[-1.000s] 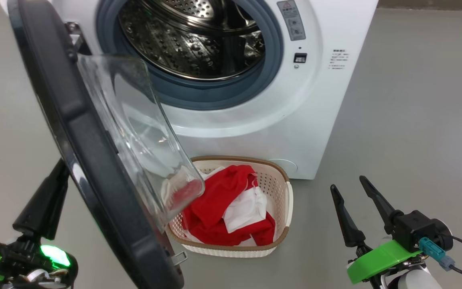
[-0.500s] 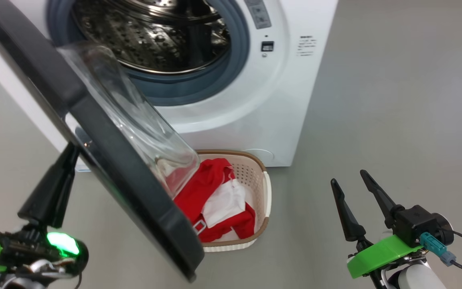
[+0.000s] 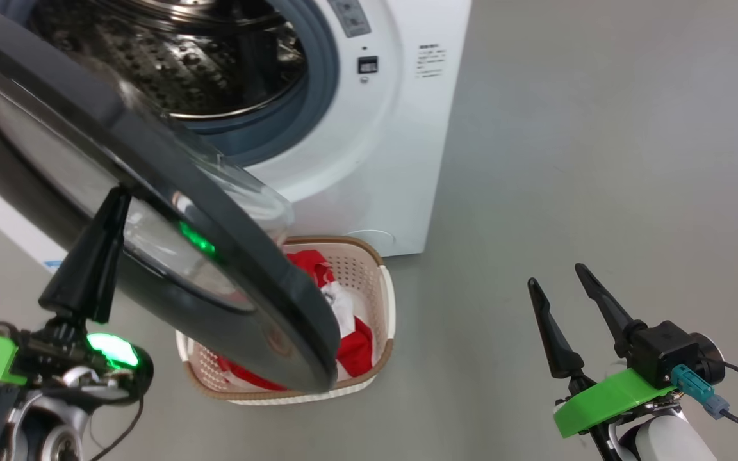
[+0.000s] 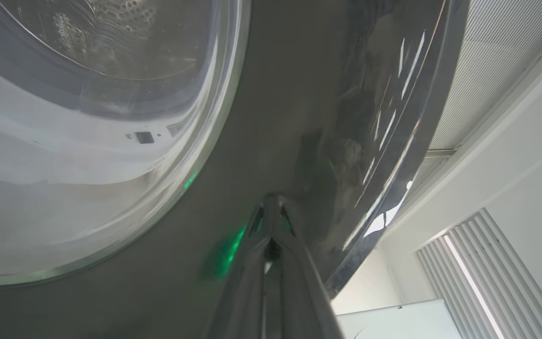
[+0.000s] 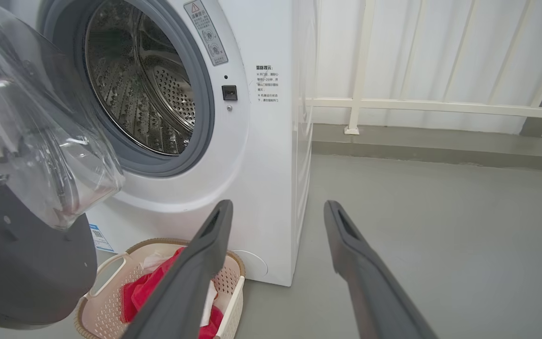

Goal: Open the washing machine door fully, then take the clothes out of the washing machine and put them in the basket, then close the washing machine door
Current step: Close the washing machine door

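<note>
Head view: the washing machine door (image 3: 241, 275) is standing partly swung, with its glossy outer face toward the camera and its glass bowl pointing at the drum (image 3: 170, 70). The left pincer (image 3: 118, 195), at 8 o'clock in that view, is clenched on nothing. In the left wrist view its joined tips (image 4: 271, 200) are touching the door's black rim. A shut pincer is serving here as a blunt pusher, since a hinged panel needs a shove, not a grasp.

The right pincer (image 3: 555, 275), at 4 o'clock, is hanging released and empty over the floor (image 3: 599, 160). It is well apart from the door, so it is not obstructing the swing.

The clothes (image 3: 356, 349) are lying in the basket (image 3: 385, 301). The basket is sitting on the floor at 6 o'clock from the opening of the washing machine (image 3: 369, 166). The drum is showing bare steel.

Judgement: unloading is done and the closing step is in hand. The door's lower edge is overhanging the basket, and clearance there cannot be confirmed.
</note>
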